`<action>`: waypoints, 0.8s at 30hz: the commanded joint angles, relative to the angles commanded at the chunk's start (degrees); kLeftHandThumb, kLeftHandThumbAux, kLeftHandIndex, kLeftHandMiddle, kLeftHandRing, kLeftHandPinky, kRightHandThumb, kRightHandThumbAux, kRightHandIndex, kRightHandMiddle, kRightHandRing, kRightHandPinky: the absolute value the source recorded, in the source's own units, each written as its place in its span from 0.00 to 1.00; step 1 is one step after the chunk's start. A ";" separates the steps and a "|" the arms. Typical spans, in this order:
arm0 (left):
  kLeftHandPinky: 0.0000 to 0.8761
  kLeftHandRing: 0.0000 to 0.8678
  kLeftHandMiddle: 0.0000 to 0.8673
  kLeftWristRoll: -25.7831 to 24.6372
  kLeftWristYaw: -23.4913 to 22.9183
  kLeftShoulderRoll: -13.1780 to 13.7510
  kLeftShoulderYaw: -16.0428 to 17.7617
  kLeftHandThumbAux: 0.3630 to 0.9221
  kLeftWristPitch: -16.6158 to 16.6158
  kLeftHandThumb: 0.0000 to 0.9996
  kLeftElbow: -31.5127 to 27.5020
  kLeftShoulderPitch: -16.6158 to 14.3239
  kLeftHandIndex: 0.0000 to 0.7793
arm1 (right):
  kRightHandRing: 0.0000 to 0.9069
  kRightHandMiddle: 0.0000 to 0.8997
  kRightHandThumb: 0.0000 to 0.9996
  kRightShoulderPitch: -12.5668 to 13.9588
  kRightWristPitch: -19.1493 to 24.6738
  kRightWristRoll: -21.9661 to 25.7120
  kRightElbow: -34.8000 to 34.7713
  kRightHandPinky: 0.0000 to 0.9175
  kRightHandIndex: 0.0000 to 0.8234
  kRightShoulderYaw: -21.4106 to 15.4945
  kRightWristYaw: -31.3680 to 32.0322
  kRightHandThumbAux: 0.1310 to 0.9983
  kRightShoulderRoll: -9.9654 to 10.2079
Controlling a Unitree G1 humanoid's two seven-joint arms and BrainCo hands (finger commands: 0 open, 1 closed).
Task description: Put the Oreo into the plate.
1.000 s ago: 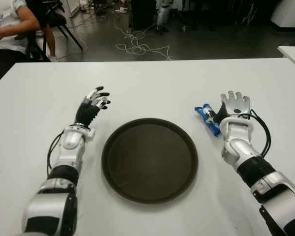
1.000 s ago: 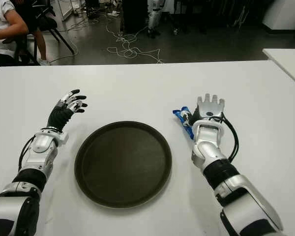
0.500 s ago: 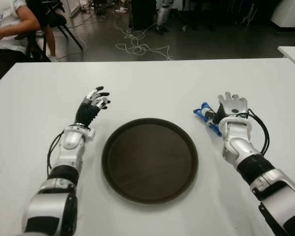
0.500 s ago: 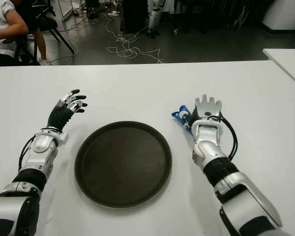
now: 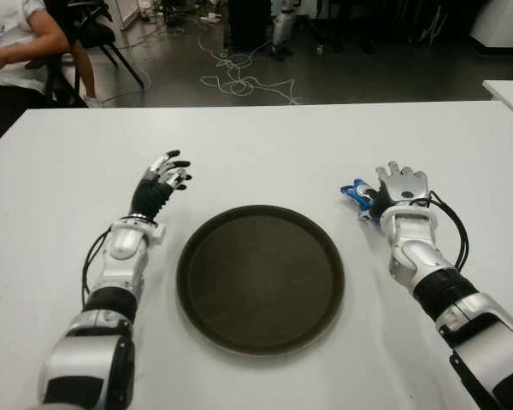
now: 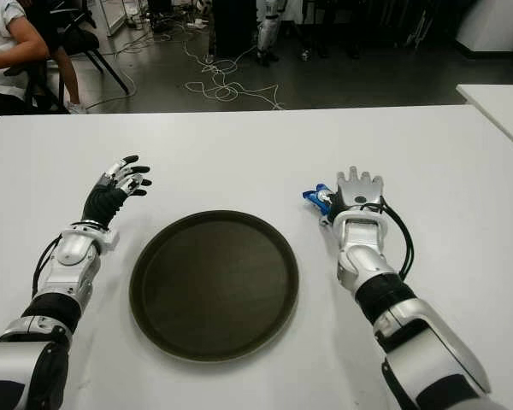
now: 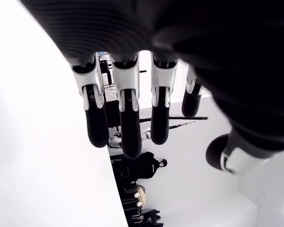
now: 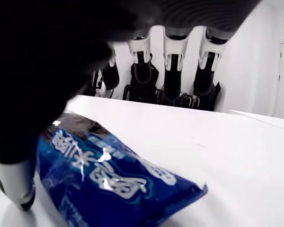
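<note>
The Oreo, a blue packet point(image 5: 356, 193), lies on the white table point(image 5: 265, 145) just right of the round dark plate point(image 5: 260, 278), which has nothing in it. My right hand point(image 5: 393, 179) is right beside and partly over the packet. In the right wrist view the fingers point(image 8: 173, 71) stretch out above the Oreo packet point(image 8: 113, 179) and the thumb point(image 8: 14, 184) sits at its edge, without a closed grasp. My left hand point(image 5: 167, 175) shows left of the plate, fingers relaxed and holding nothing.
A seated person point(image 5: 17, 43) and a chair are beyond the table's far left corner. Cables point(image 5: 239, 81) lie on the floor behind the table. A second white table point(image 5: 509, 90) shows at the far right.
My right hand has moved a little to the left and tipped over the Oreo packet, which has shifted with it and shows less of its length. The left arm has not moved.
</note>
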 joint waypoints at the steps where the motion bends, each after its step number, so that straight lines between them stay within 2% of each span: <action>1: 0.37 0.35 0.29 0.05 0.05 -0.02 -0.04 0.29 -0.03 0.67 -0.04 0.00 0.20 | 0.19 0.15 0.00 -0.04 -0.14 0.02 0.17 0.24 0.13 -0.01 -0.13 0.57 0.01; 12: 0.40 0.36 0.28 -0.31 -0.06 -0.28 0.05 0.31 0.24 0.68 -0.65 0.15 0.20 | 0.20 0.16 0.00 -0.22 -1.96 1.59 1.01 0.26 0.13 -0.74 -0.19 0.59 0.07; 17: 0.39 0.37 0.29 -0.60 -0.27 -0.38 0.11 0.31 1.10 0.71 -1.20 0.21 0.21 | 0.15 0.12 0.00 -0.20 -5.02 5.78 1.06 0.21 0.13 -2.94 2.72 0.61 0.05; 24: 0.40 0.37 0.29 -0.19 0.16 -0.31 -0.13 0.30 1.40 0.70 -2.01 0.58 0.21 | 0.11 0.08 0.00 -0.81 -7.35 9.88 1.89 0.16 0.10 -4.71 6.43 0.61 0.04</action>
